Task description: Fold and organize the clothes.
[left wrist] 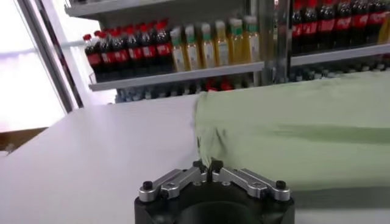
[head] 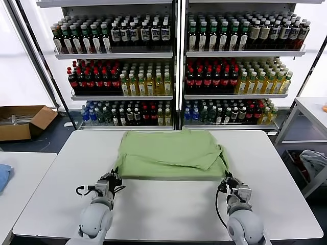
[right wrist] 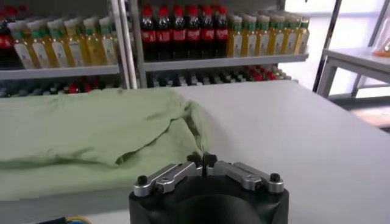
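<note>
A light green shirt lies plain side up on the white table, folded over on itself, with no collar or graphic showing. My left gripper is shut on the shirt's near left corner; in the left wrist view the fabric runs into the closed gripper. My right gripper is shut on the near right corner; in the right wrist view the cloth ends in the pinched gripper. The near edge is stretched straight between both grippers.
Shelves of bottles stand behind the table. A cardboard box sits on the floor at far left. A second table with a blue item is at left, and a white side table at right.
</note>
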`<state>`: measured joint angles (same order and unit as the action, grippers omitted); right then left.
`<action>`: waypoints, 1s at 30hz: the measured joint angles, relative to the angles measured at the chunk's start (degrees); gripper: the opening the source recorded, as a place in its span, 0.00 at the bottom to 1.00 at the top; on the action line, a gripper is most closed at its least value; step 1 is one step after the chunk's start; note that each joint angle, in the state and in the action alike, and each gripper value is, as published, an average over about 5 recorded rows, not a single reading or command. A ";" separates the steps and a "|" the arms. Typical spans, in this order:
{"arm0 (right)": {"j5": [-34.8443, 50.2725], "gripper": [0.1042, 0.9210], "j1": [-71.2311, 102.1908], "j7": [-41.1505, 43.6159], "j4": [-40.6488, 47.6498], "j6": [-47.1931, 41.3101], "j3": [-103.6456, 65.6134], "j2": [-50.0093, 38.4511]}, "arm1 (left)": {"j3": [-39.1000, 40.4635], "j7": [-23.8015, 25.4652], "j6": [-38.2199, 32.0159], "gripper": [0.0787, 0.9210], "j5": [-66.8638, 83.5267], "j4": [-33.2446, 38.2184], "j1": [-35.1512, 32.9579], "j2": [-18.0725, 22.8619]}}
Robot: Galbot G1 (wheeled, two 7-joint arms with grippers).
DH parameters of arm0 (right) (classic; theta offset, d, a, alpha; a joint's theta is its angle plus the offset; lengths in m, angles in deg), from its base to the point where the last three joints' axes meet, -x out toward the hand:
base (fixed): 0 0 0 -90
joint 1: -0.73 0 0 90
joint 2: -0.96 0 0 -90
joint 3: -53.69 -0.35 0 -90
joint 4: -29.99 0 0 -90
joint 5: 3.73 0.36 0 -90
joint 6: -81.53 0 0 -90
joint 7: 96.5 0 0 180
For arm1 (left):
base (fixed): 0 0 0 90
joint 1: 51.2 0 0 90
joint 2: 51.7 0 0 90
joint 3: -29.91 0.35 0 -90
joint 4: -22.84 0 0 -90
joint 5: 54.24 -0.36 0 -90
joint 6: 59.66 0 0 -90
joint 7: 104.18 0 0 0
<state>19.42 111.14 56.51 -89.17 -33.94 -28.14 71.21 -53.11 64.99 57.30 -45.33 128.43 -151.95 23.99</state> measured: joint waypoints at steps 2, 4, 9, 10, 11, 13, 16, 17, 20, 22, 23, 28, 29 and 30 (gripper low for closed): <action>-0.80 0.02 3.22 -0.54 -2.46 0.30 -0.39 -0.15 | -0.38 -0.34 0.02 0.02 -0.13 3.32 -2.99 -0.46; -1.68 0.02 6.57 -1.17 -4.54 0.76 -0.63 -0.21 | -0.71 -0.65 -0.01 0.02 -0.27 6.65 -6.16 -1.00; -4.08 0.02 14.12 -2.76 -7.89 2.21 -0.59 -0.15 | -0.97 -1.46 -0.62 0.02 -1.17 13.88 -14.63 -2.03; -4.53 0.02 15.35 -3.05 -8.32 2.48 -0.49 -0.16 | -0.98 -1.61 -0.76 0.02 -1.42 14.97 -16.35 -2.15; -4.94 0.02 16.47 -3.33 -8.69 2.73 -0.37 -0.17 | -0.98 -1.77 -0.87 0.02 -1.65 15.94 -18.01 -2.26; -5.61 0.05 18.33 -3.78 -9.37 3.13 -0.15 -0.15 | -0.99 -2.09 -0.98 0.02 -2.04 17.55 -21.04 -2.41; -6.34 0.15 20.65 -4.31 -10.52 3.66 0.01 -0.16 | -0.88 -2.66 -0.86 0.06 -2.39 19.51 -24.62 -2.48; -6.51 0.18 21.37 -4.47 -10.95 3.82 -0.01 -0.20 | -0.77 -2.84 -0.76 0.09 -2.49 20.13 -25.63 -2.45; -6.73 0.29 23.17 -4.95 -12.55 4.18 -0.24 -0.45 | -0.29 -3.24 -0.32 0.19 -2.70 22.03 -28.03 -2.24; -6.74 0.36 23.98 -5.27 -13.89 4.36 -0.56 -0.58 | 0.08 -3.46 0.07 0.25 -2.71 23.31 -29.11 -2.01; -6.69 0.39 24.23 -5.40 -14.61 4.48 -0.80 -0.59 | 0.23 -3.55 0.27 0.29 -2.68 23.98 -29.55 -1.89; -5.62 0.56 23.15 -5.30 -16.97 5.13 -3.14 -0.30 | 0.21 -3.86 1.03 0.46 -1.81 27.73 -30.57 -1.12; -5.14 0.59 22.31 -5.06 -17.06 5.18 -3.86 -0.31 | 0.01 -3.86 1.09 0.50 -1.49 28.42 -30.46 -0.98; -4.53 0.63 21.19 -4.68 -16.95 5.18 -4.66 -0.42 | -0.24 -3.82 1.12 0.53 -1.13 29.00 -30.20 -0.88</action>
<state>14.88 132.33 51.83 -106.12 -28.76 -32.80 70.80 -53.35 61.17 58.41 -46.47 157.44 -182.15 23.11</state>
